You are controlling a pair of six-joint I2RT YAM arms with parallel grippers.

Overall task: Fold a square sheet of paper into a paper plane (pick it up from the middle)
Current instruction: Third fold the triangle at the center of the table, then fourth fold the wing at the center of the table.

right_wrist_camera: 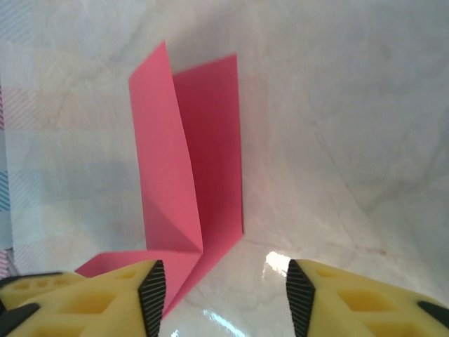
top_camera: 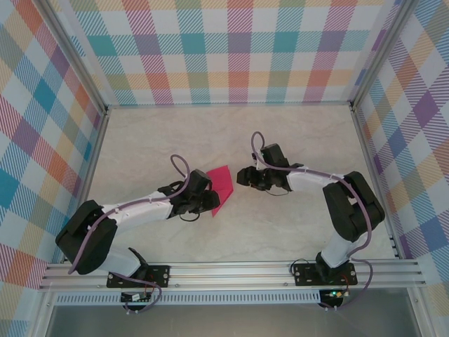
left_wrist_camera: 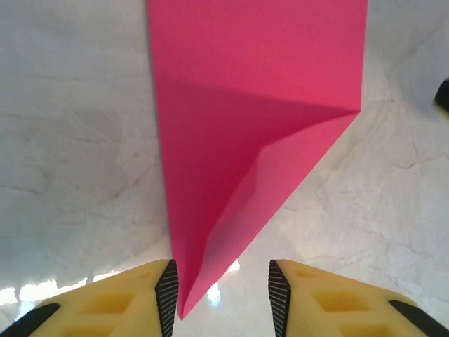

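Jaws on both arms parted, nothing pinched

L jaws stand apart w/ the pointed tip of the pink paper (left_wrist_camera: pixel 238 126) poking in btwn them, right next to one pad (left_wrist_camera: pixel 167 295) but not clamped. R jaws are apart too, paper's lower edge just beside one pad (right_wrist_camera: pixel 152 295). Paper's folded to a tapering shape w/ one flap tilted up, lying mid table (top_camera: pixel 302 140) btwn the two arms.

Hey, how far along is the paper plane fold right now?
Done: the pink paper is creased into a pointed shape, one flap standing up. In hand: nothing; the left gripper and right gripper are open, its tip between the left jaws. Remaining, likely: wing folds to make a narrow dart.
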